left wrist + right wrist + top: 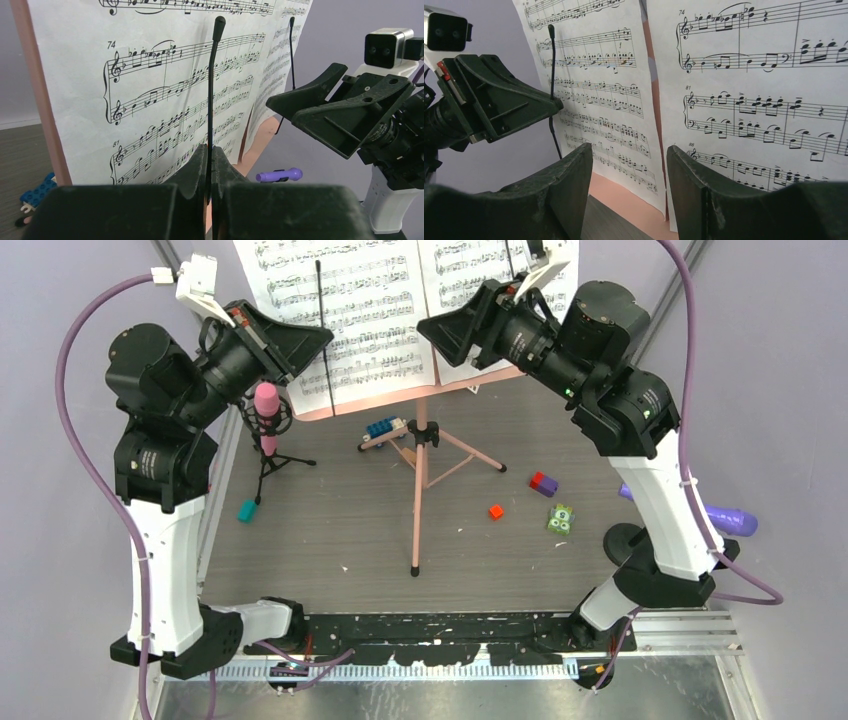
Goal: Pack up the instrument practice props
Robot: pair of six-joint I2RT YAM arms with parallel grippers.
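The pink music rack (418,480) stands on tripod legs mid-table and carries white sheet-music pages (350,300). My left gripper (210,155) is shut on the thin black page-holder wire (212,90) that lies over the left page (150,100). My right gripper (628,165) is open and empty, in front of the gap between the two pages (749,100), just above the pink ledge (624,195). A pink microphone (266,415) stands in a black mount at the left. A purple microphone (735,520) lies at the right, beside a black mount base (625,538).
A blue toy car (383,430) sits under the rack. A teal block (246,510), a red block (495,511), a purple-and-red block (542,483) and a green toy (560,519) lie on the table. Both grippers are close together at the rack.
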